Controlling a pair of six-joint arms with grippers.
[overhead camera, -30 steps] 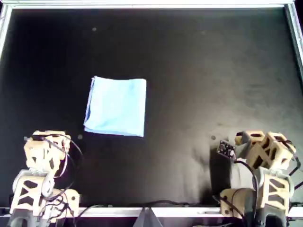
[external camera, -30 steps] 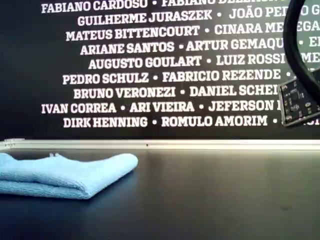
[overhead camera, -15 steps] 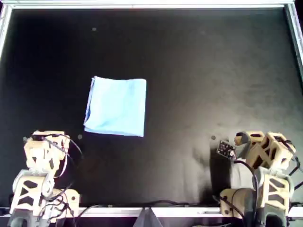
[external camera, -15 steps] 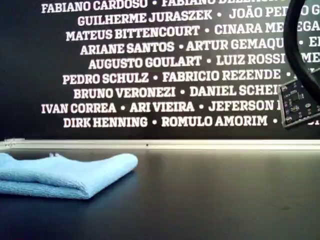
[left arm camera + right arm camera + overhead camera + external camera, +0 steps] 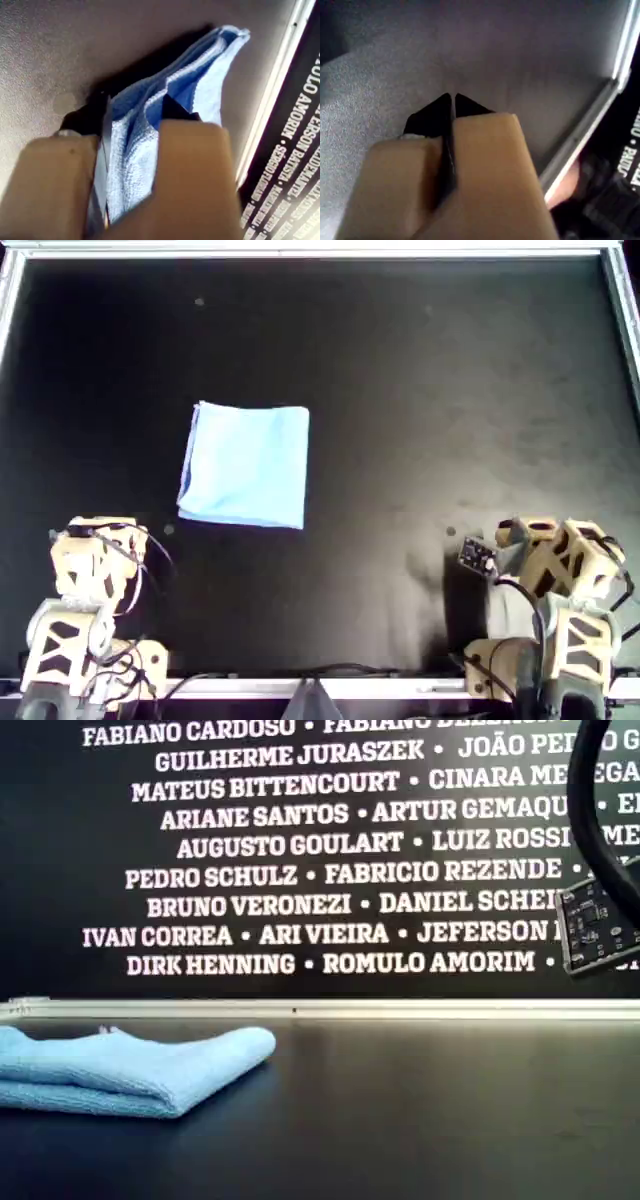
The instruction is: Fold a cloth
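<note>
Cloth (image 5: 245, 466) folded on tabletop (image 5: 430, 390), both hands clear of it

Lies flat as a light-blue, roughly square packet left of centre in the overhead view, well apart from both arms. Shows stacked layers and a rounded fold edge in the exterior view, at that view's left, resting on the dark surface just in front of the pale rail (image 5: 420, 1009). Appears in the left wrist view ahead of the fingers, layered edges facing the camera, with a dark shadow beneath.

Left hand (image 5: 132, 125): parked near the overhead view's lower left corner, pointing toward the cloth but not touching it. Fingers spread, with a clear gap between the black tips and fabric visible through that gap farther off. Nothing gripped.

Right hand (image 5: 453, 107): parked near the overhead view's lower right corner, over bare tabletop. Black tips pressed together, nothing between them.

Small circuit board (image 5: 477, 555) mounted beside the arm in the overhead view's lower right; seen again at the exterior view's right edge with a thick black cable curving above it. Behind the rail, a black wall (image 5: 300, 870) printed with white names.
</note>
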